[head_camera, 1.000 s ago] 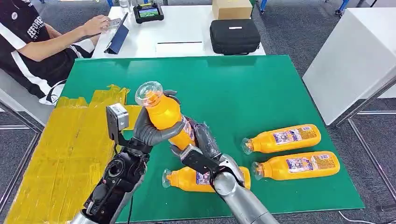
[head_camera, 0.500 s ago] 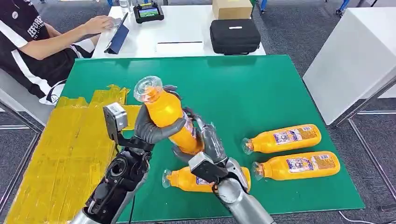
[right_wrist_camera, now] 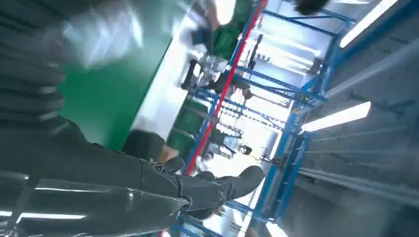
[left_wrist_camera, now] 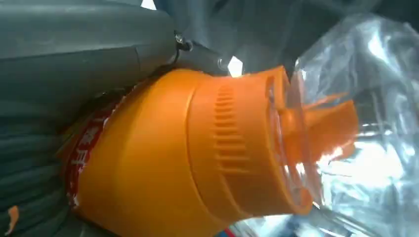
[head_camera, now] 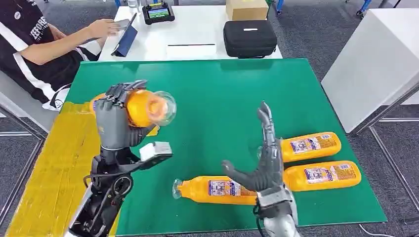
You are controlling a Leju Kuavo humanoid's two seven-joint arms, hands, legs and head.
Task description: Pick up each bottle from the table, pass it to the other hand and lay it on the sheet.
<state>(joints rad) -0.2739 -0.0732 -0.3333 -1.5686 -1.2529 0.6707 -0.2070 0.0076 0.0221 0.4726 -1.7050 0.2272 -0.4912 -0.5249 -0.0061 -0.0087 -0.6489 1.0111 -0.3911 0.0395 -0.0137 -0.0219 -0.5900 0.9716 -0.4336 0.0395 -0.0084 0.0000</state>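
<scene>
The left hand point(head_camera: 114, 118) grips the held bottle point(head_camera: 148, 107), its long axis level with cap toward three o'clock, above the yellow sheet point(head_camera: 54, 168) edge, while the right hand point(head_camera: 264, 170), fingers spread and holding nothing, hovers at four o'clock.

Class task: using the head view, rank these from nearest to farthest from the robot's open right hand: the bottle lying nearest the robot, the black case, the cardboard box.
From the right hand:
1. Bottle, lying just beside it on the green mat.
2. Black case, on the far white table.
3. Cardboard box, behind the case.
</scene>
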